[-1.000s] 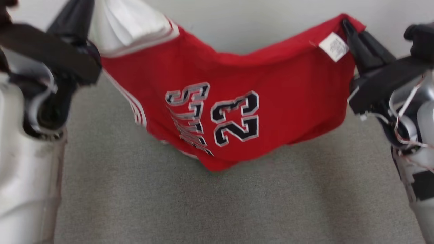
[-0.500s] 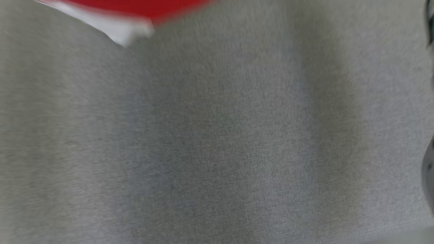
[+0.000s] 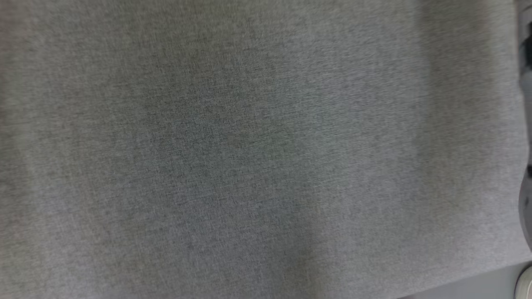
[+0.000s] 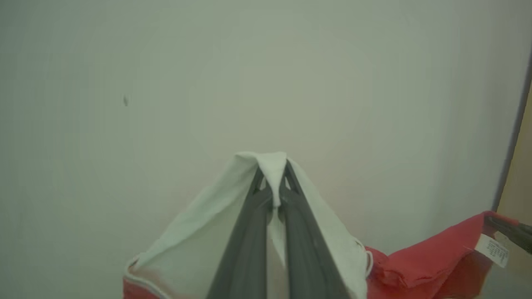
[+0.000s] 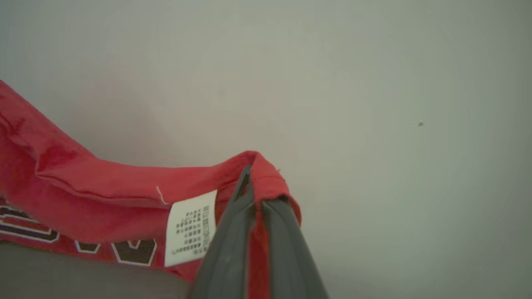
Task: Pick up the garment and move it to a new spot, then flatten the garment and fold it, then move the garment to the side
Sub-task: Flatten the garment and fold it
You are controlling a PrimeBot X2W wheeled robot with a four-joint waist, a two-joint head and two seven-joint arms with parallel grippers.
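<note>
Head view looks steeply down, close on the grey cloth (blurred). Left wrist view looks along the left gripper at a pale wall; right wrist view likewise along the right gripper. Both share the garment.

I could read nothing whole: the white care tag on the red garment bore print too small, and its black, white-edged lettering was cut off.
</note>
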